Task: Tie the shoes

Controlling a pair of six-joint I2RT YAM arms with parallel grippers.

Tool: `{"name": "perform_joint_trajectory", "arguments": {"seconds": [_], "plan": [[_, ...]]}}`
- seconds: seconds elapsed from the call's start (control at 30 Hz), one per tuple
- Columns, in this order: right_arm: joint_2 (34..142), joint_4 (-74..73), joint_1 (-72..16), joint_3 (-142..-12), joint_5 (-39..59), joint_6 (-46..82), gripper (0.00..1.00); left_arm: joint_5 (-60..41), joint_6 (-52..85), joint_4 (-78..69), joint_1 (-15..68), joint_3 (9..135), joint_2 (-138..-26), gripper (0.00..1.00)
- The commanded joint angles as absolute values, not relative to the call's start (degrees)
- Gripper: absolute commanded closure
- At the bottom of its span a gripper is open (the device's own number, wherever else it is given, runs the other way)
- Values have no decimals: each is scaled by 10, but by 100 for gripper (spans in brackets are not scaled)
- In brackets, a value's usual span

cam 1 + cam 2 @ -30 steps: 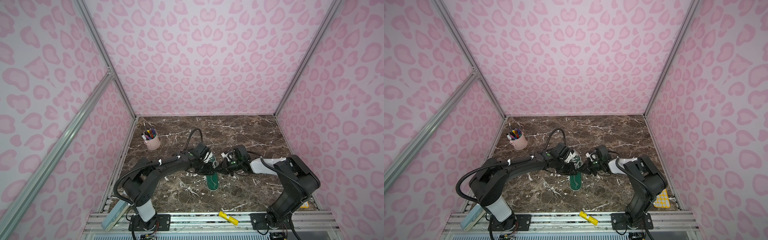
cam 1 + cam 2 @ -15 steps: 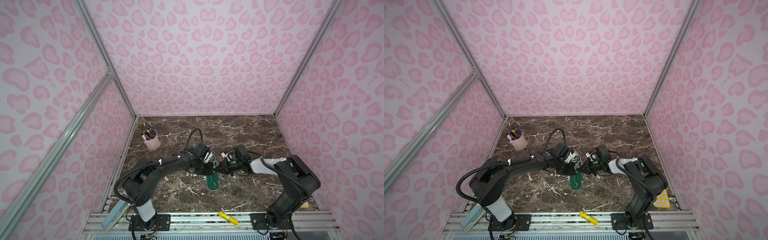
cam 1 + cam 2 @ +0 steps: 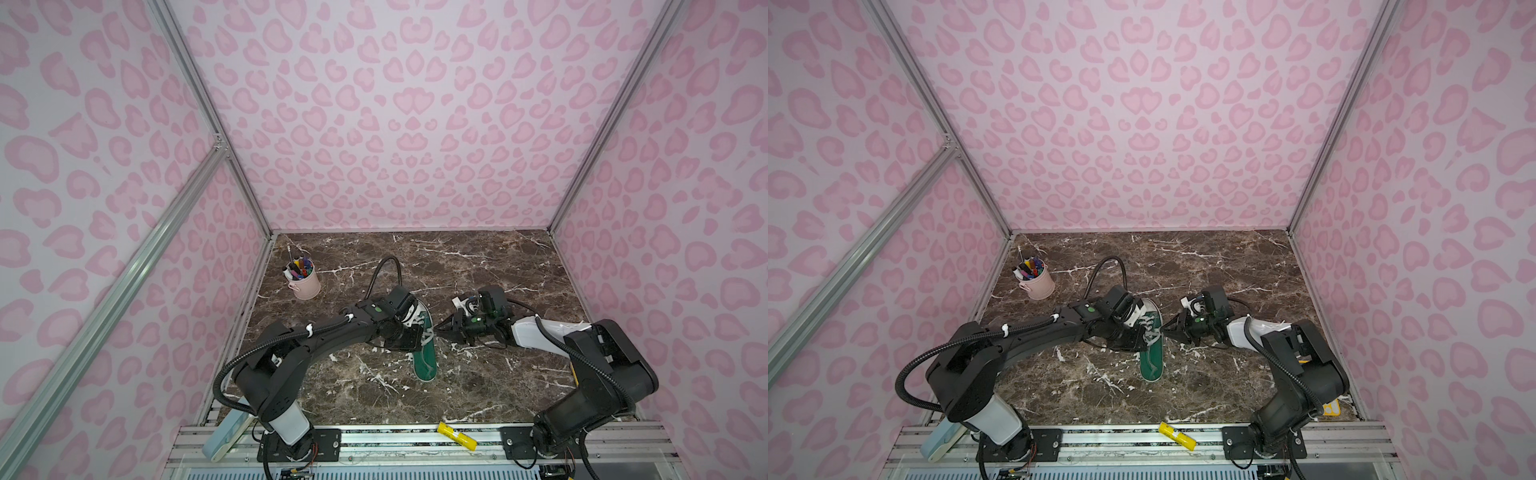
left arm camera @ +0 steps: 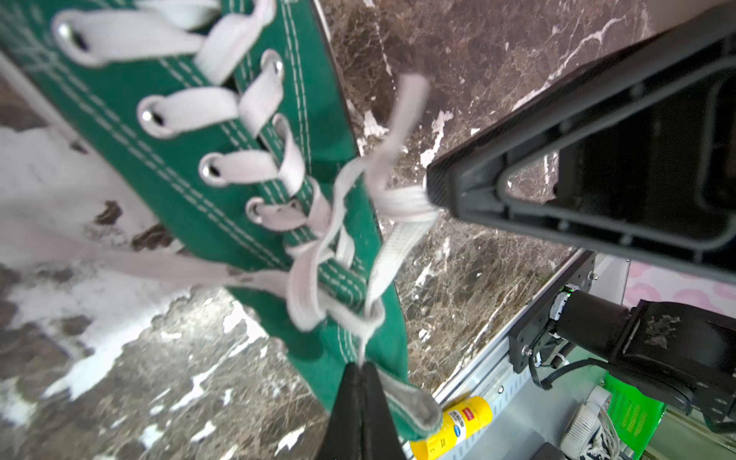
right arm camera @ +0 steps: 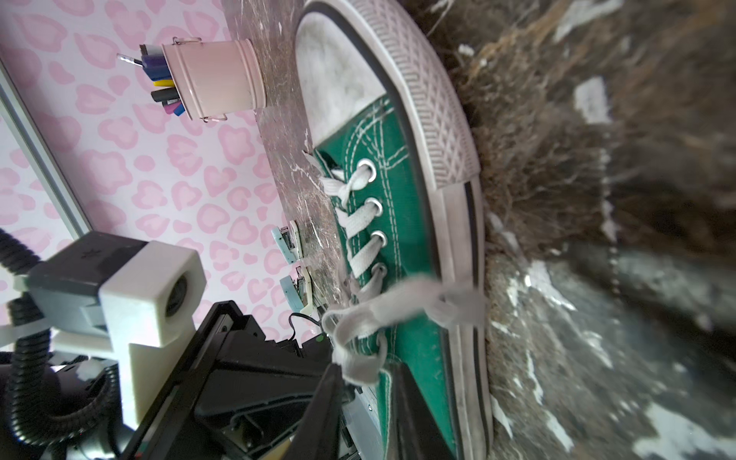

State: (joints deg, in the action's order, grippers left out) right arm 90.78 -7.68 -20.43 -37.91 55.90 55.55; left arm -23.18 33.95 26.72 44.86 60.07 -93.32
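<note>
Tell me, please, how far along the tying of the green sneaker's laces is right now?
Done: the off-white flat laces of the green canvas sneaker are threaded and crossed into a loose knot near the top eyelets. In hand: the left gripper is shut on one lace strand; the right gripper stands open around a loop. Left: pulling the bow snug, apparently; it looks slack.

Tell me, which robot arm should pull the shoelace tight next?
Probably the left. The left gripper is shut on a lace strand by the green shoe, so it could just pull. The right gripper has its jaws apart around a lace loop and would need to close first.
</note>
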Motion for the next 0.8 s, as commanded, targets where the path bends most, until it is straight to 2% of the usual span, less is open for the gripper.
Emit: {"name": "perform_joint_trajectory", "arguments": {"seconds": [0.0, 0.13, 0.23, 0.53, 0.77], "plan": [[890, 0, -194, -387, 550, 491, 73, -205, 328, 317, 448, 607, -902, 97], [838, 80, -190, -408, 493, 403, 73, -164, 318, 370, 445, 660, -841, 97], [778, 90, -191, -411, 438, 365, 72, -164, 302, 407, 426, 720, -837, 97], [603, 1, -268, -370, 267, 224, 66, -220, 248, 427, 382, 885, -919, 97], [607, -112, -293, -343, 250, 185, 64, -238, 235, 426, 380, 938, -964, 97]]}}
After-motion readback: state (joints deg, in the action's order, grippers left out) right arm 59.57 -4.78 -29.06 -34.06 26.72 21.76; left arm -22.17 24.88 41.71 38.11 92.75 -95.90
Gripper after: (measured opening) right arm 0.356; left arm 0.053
